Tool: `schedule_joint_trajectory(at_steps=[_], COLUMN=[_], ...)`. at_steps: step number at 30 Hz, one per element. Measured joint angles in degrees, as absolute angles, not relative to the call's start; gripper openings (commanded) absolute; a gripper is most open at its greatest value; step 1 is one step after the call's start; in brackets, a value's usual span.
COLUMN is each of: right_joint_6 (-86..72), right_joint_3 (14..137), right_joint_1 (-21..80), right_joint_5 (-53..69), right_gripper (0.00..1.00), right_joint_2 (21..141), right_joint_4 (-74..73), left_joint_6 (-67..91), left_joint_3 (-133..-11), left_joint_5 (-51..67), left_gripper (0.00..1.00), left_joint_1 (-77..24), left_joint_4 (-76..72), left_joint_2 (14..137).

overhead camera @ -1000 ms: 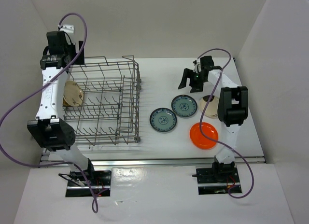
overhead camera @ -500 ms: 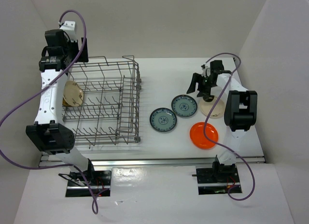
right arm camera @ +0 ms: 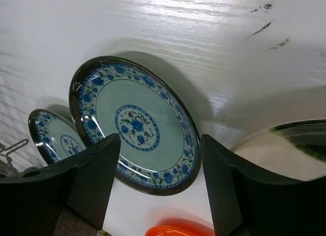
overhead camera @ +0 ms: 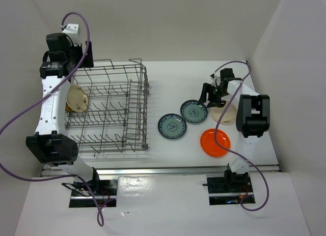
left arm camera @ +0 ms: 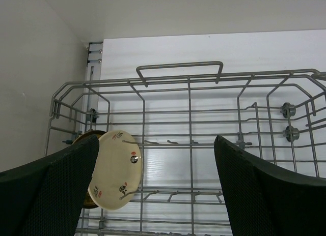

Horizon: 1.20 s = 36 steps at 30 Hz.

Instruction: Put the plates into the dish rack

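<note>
Grey wire dish rack (overhead camera: pixel 137 114) on the table's left side holds a cream plate (left arm camera: pixel 114 170) standing on edge at its left end, the left gripper (left arm camera: pixel 156 142) hanging above with jaws spread wide and empty. On the right, a blue-green plate (overhead camera: pixel 194 112), a second patterned plate (overhead camera: pixel 172 126), an orange plate (overhead camera: pixel 215 143) and another cream dish (overhead camera: pixel 226 115) lie flat. The right gripper (right arm camera: pixel 159 142) hangs low over the first blue-green plate's edge, jaws apart, clasping nothing.

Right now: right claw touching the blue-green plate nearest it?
Cannot tell. Right wrist view: a finger of the right claw overlaps the rim of the blue-green plate, hiding any gap.
</note>
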<state>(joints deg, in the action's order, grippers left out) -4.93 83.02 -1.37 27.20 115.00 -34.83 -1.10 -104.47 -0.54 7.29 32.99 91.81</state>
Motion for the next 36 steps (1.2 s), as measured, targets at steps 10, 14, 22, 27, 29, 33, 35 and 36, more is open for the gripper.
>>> schedule_joint_trajectory(at_steps=[10,14,22,27,29,33,35,36], right_joint_6=[-4.84,-4.43,-5.98,-6.63,-6.55,-6.55,-6.57,-6.57], right_joint_3=[80.34,80.34,80.51,85.06,89.3,102.52,108.27,111.04], right_joint_1=[-1.04,-0.99,-0.23,1.32,1.8,1.89,2.02,2.11], right_joint_5=[26.46,25.89,28.38,26.72,24.32,22.02,21.78,21.78], right_gripper=[0.65,0.44,0.0,0.0,0.0,0.0,0.0,0.0], right_joint_2=[115.96,116.09,117.86,117.97,118.19,119.09,119.11,119.07], right_joint_4=[-34.15,-33.87,-33.39,-34.68,-35.48,-36.91,-36.64,-36.42], left_joint_6=[-0.38,0.67,5.41,11.84,14.57,19.27,21.23,22.11], left_joint_3=[-104.09,-104.09,-104.09,-104.09,-104.16,-108.6,-112.62,-114.37], left_joint_5=[2.02,3.97,13.96,24.51,28.95,35.88,38.74,40.58], left_gripper=[0.99,0.99,0.99,0.95,0.94,0.93,0.93,0.93], left_joint_1=[7.29,7.29,6.79,5.56,4.43,0.6,-1.02,-1.87], left_joint_4=[32.97,32.95,32.32,29.87,28.01,27.05,26.55,25.76], left_joint_2=[91.53,91.53,92.2,95.57,97.69,104.57,108.47,110.17])
